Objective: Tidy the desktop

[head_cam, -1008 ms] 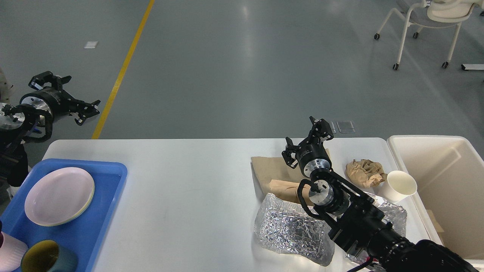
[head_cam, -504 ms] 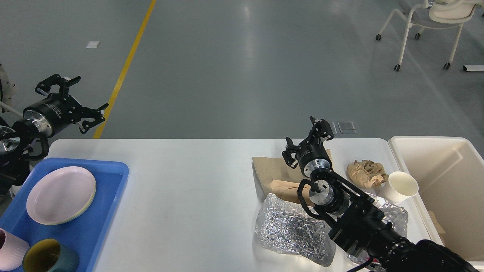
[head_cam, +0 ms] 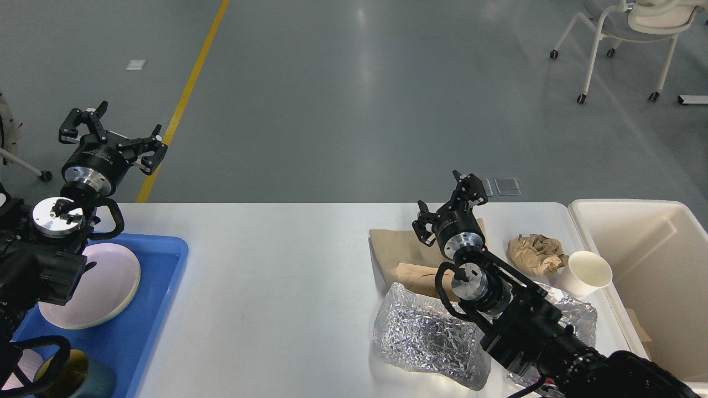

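Both jaws spread and empty, left gripper (head_cam: 113, 134), right gripper (head_cam: 452, 198), glossy white desktop (head_cam: 276, 265), crinkled foil (head_cam: 426, 337)

The glossy white desktop (head_cam: 276, 265) lies flat, rounded corners at its far edge

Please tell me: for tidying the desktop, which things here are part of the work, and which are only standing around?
Part of the work: desktop, brown paper bag, crumpled brown paper, paper cup, foil sheet, blue tray, plate, cream bin.

Only standing around: chair, yellow floor line.
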### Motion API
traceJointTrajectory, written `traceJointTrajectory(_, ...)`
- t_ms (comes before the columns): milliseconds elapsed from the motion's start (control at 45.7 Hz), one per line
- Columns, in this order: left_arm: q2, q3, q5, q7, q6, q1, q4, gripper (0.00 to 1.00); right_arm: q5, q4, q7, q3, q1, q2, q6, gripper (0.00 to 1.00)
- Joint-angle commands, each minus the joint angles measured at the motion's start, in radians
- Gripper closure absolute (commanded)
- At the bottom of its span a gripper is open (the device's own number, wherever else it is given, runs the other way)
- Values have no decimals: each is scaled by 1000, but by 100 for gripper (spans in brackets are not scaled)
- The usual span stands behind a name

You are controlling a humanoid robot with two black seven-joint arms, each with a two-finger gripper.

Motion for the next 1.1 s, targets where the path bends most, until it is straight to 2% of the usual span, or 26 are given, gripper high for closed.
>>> traceJointTrajectory(0, 0, -2, 0, -14, -5, 20, 0, 3, -1, 0, 0, 0, 0, 0, 0, 0)
traceJointTrajectory(591, 15, -10, -3, -20, -14, 46, 2, 3, -1, -2, 0, 0, -2, 0, 0, 0)
traceJointTrajectory(1073, 20, -77, -3, -21, -18, 101, 2, 3, -1, 0, 0, 0, -2, 0, 0, 0)
